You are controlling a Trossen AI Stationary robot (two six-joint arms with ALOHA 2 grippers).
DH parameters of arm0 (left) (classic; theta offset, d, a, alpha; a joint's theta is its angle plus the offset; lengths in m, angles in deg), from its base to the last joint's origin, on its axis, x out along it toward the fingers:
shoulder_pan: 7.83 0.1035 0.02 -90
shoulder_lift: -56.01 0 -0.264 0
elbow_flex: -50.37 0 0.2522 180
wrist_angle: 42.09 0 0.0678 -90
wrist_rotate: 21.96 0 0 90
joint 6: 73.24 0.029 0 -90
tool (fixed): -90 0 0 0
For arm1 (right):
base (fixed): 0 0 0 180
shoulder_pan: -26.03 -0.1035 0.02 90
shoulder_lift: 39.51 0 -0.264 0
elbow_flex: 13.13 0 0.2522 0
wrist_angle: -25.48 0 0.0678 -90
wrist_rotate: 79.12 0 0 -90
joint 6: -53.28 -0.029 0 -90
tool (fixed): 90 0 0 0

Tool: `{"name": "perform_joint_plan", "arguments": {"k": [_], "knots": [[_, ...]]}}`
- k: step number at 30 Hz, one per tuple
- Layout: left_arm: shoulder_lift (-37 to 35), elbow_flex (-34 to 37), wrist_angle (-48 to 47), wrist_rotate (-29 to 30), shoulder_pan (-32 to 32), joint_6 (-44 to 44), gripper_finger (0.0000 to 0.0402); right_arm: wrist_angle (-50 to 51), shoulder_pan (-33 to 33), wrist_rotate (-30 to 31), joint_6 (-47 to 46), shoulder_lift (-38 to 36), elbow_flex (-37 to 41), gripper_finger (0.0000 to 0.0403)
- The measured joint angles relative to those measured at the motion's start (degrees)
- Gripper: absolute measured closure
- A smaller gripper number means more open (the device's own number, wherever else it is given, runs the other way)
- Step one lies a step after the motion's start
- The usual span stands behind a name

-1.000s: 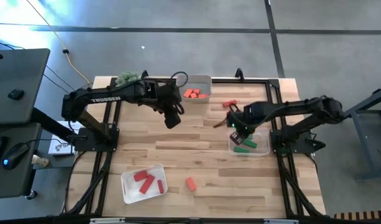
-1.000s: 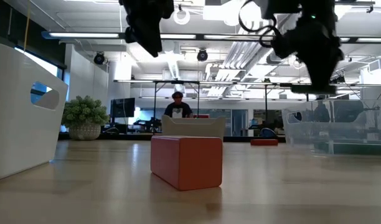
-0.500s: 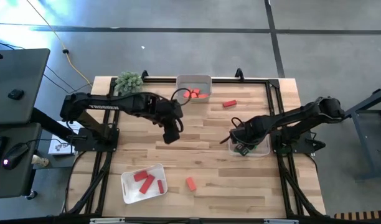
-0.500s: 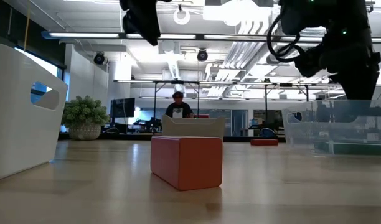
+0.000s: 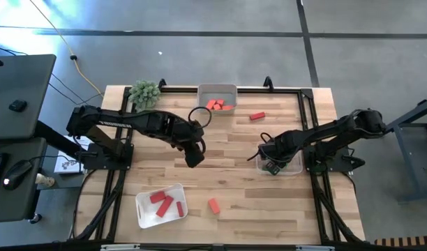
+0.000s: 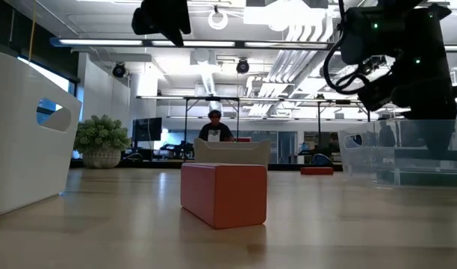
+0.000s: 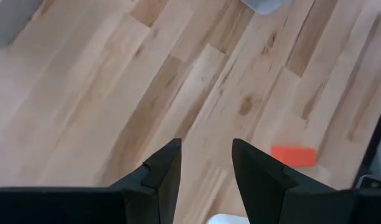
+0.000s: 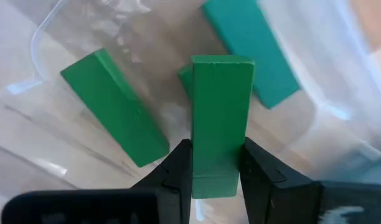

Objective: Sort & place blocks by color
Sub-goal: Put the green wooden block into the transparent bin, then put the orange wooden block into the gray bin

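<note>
Green block point(image 8: 219, 118) lies level between the right gripper point(image 8: 215, 168)'s jaws, which clamp it from both sides. Two more green blocks point(image 8: 113, 106) lie beneath it in the clear tray point(image 5: 291, 167), one to either side. In the high view that gripper point(image 5: 272, 166) sits over this tray at the worktop point(image 5: 234, 174)'s right side.

An orange block point(image 5: 213, 205) lies alone on the bare wood near the front edge; the low view shows it close up point(image 6: 223, 193). The left wrist view catches it point(image 7: 294, 155) well beyond the left gripper point(image 7: 206, 165), whose jaws stand apart with nothing between them. That gripper point(image 5: 194, 157) hangs above the middle of the worktop.

A red block point(image 5: 257, 116) lies loose near the back. Orange blocks point(image 5: 215, 104) fill the tray at the back point(image 5: 217, 90), and red blocks point(image 5: 163, 202) lie in the white tray point(image 5: 145, 213) at the front left.
</note>
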Motion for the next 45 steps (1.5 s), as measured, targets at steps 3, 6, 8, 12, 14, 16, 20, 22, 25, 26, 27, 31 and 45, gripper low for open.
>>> {"name": "perform_joint_plan", "arguments": {"k": [3, 6, 8, 12, 14, 16, 20, 22, 25, 26, 27, 31, 45], "knots": [[0.0, 0.0, 0.0, 0.0, -0.5, -3.9, 0.0271, -1.7, 0.1, -1.5, 2.3, 0.0, 1.2, 0.0328], [0.0, 0.0, 0.0, 0.1, -1.1, -6.9, 0.0270, -1.5, 0.1, -1.8, 4.2, 0.0, 1.7, 0.0320], [0.0, 0.0, 0.0, 0.2, -1.4, -9.2, 0.0267, -1.6, 0.1, -1.8, 6.0, 0.0, 1.7, 0.0309], [0.0, 0.0, 0.1, 0.2, -2.4, -11.6, 0.0256, -1.8, 0.1, -1.8, 8.0, 0.0, 1.7, 0.0295], [0.3, 0.0, 0.5, 0.2, -3.0, -11.7, 0.0249, -1.9, 0.1, -1.8, 9.2, 0.0, 1.7, 0.0293], [0.4, 0.0, 1.3, 0.2, -3.5, -12.4, 0.0239, -2.0, 0.1, -1.7, 10.6, 0.0, 1.7, 0.0292], [1.2, 0.0, 4.5, 0.2, -4.0, -14.6, 0.0217, -2.0, 0.1, -1.3, 13.8, 0.0, 1.7, 0.0290], [1.3, 0.1, 5.3, 0.1, -4.1, -15.1, 0.0208, -2.3, 0.1, -1.3, 15.6, 0.0, 1.7, 0.0290], [2.1, 0.0, 7.1, 0.0, -4.1, -17.2, 0.0201, -2.4, 0.1, -1.4, 17.7, 0.0, 1.7, 0.0289], [2.3, 0.1, 7.0, 0.0, -4.1, -17.5, 0.0200, -2.5, 0.1, -1.4, 18.3, 0.0, 1.7, 0.0289], [2.3, 0.1, 7.2, 0.0, -4.1, -17.6, 0.0200, -2.7, 0.1, -1.4, 18.8, 0.0, 1.7, 0.0289], [3.2, 0.1, 9.3, 0.0, -4.3, -16.3, 0.0202, -2.8, 0.1, -1.4, 21.4, 0.0, 1.7, 0.0288], [4.3, 0.0, 14.2, -0.6, -4.8, -13.0, 0.0202, -2.6, 0.1, -3.1, 24.2, 0.0, 1.6, 0.0233]]}}
